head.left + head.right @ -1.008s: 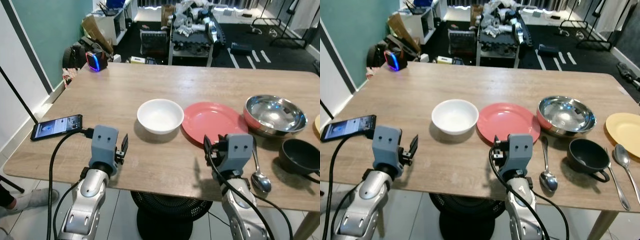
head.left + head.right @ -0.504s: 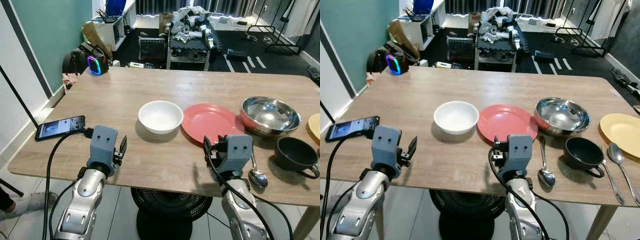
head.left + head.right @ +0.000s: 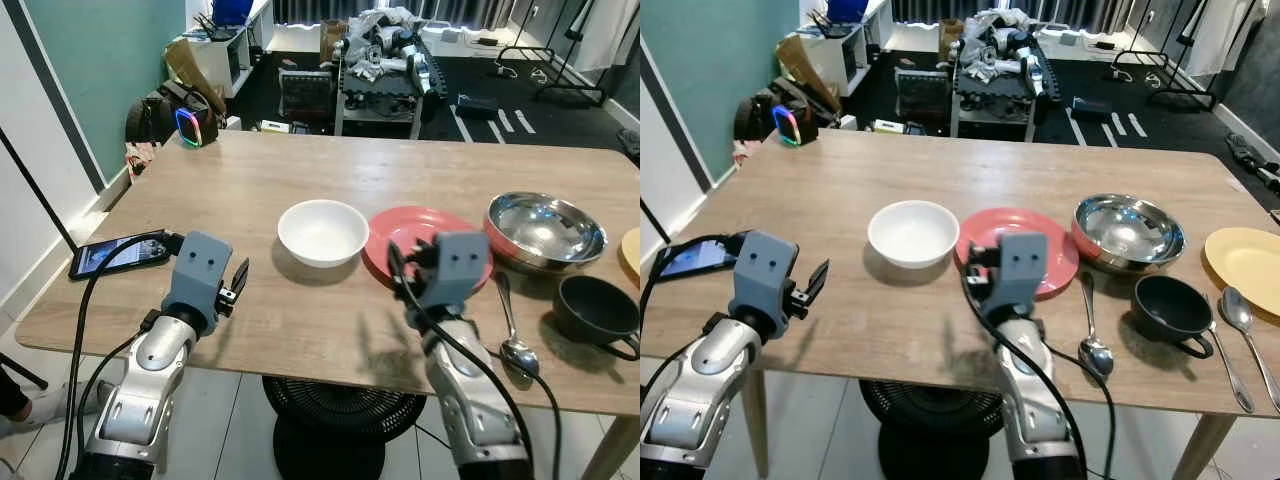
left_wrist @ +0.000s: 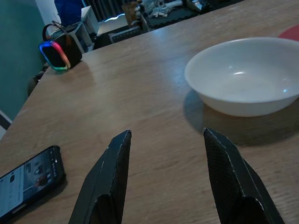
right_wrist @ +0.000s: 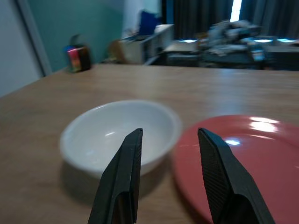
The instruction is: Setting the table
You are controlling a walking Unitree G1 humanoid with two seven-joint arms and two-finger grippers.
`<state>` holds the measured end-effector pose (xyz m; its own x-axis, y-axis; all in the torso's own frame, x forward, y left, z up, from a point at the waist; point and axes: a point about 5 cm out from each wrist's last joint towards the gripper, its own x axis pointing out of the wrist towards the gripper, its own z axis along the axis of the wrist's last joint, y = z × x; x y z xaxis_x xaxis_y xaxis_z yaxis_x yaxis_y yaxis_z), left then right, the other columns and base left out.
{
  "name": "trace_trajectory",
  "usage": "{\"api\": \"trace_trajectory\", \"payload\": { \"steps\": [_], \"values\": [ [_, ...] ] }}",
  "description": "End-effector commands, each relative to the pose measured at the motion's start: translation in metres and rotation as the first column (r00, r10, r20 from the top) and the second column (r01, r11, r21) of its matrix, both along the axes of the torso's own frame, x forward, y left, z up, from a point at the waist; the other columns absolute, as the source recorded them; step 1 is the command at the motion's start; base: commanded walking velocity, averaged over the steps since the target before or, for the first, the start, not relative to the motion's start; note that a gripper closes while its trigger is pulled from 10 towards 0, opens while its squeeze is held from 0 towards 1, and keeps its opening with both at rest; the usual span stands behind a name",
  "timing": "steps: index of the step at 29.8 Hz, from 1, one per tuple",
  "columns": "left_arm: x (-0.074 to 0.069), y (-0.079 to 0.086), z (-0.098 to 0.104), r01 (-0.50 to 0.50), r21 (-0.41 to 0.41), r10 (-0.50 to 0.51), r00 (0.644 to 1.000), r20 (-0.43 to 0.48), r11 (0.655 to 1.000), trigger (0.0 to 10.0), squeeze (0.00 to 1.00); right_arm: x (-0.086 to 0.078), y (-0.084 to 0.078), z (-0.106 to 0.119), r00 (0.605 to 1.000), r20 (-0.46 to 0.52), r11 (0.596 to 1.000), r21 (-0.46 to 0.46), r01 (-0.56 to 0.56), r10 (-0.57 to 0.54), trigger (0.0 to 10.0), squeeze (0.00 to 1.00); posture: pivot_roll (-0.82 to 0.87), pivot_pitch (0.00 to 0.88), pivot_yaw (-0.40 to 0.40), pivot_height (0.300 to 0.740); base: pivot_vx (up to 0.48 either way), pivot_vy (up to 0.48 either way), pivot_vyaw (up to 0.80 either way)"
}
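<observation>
White bowl (image 3: 912, 232): near the table's middle, upright and empty; it is not in hand now.
Red plate (image 3: 1038, 262): just beside the white bowl toward the right edge, flat, rims close; I cannot tell if they touch.
Right gripper (image 5: 169, 161): fingers spread apart, holding nothing, aimed at the gap where bowl and plate meet, above the near side of the plate.
Left gripper (image 4: 172, 164): fingers parted, empty, low over the wood near the front edge, the bowl ahead of it.
Steel bowl (image 3: 1129, 230): beyond the plate toward the right edge.
Black cup (image 3: 1170, 310): nearer the front edge, right side, a spoon (image 3: 1095, 350) between it and the plate.
Yellow plate (image 3: 1246, 258): at the right edge, a second spoon (image 3: 1240, 310) in front of it.
Phone (image 3: 116, 253): at the left edge.
Table (image 3: 280, 180): bare wood behind the bowl.
Handling note: I'd commit to one rim, not the seam; straddle the bowl's wall with one finger inside, close gently, lift clear before moving sideways so the plate isn't nudged.
</observation>
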<state>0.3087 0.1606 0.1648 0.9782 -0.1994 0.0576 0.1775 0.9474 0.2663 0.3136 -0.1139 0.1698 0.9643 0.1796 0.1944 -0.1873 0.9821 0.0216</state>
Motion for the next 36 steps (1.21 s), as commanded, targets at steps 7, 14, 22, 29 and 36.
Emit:
{"api": "trace_trajectory", "payload": {
  "steps": [7,14,22,29,36],
  "values": [
    [0.013,0.004,-0.010,-0.060,0.047,0.059,0.998,0.005,0.997,10.0,0.00,-0.001,0.002,-0.004,0.999,-0.020,0.999,-0.020,-0.027,0.026,10.0,0.00,0.01,0.065,0.061,0.740,0.000,0.000,0.00],
    [0.038,-0.002,0.012,-0.054,0.015,0.052,0.989,0.136,0.998,10.0,0.00,-0.002,-0.026,0.013,0.995,0.058,0.996,-0.029,0.080,-0.079,10.0,0.00,-0.06,0.073,0.095,0.740,0.000,0.000,0.00],
    [0.061,0.005,0.008,-0.077,0.079,0.066,0.989,0.132,0.994,10.0,0.00,-0.014,-0.072,0.012,0.966,0.077,0.966,-0.061,0.250,-0.246,10.0,0.00,-0.10,0.077,0.128,0.740,0.000,0.000,0.00],
    [0.075,0.014,0.004,-0.077,0.092,0.068,0.994,0.091,0.993,10.0,0.00,-0.023,-0.102,0.014,0.934,0.094,0.932,-0.085,0.353,-0.345,10.0,0.00,-0.13,0.076,0.155,0.740,0.000,0.000,0.00],
    [0.079,0.015,-0.007,-0.063,0.134,0.060,0.998,0.030,0.989,10.0,0.00,-0.028,-0.105,0.017,0.926,0.104,0.924,-0.085,0.372,-0.363,10.0,0.00,-0.16,0.072,0.169,0.740,0.000,0.000,0.00]
  ]
}}
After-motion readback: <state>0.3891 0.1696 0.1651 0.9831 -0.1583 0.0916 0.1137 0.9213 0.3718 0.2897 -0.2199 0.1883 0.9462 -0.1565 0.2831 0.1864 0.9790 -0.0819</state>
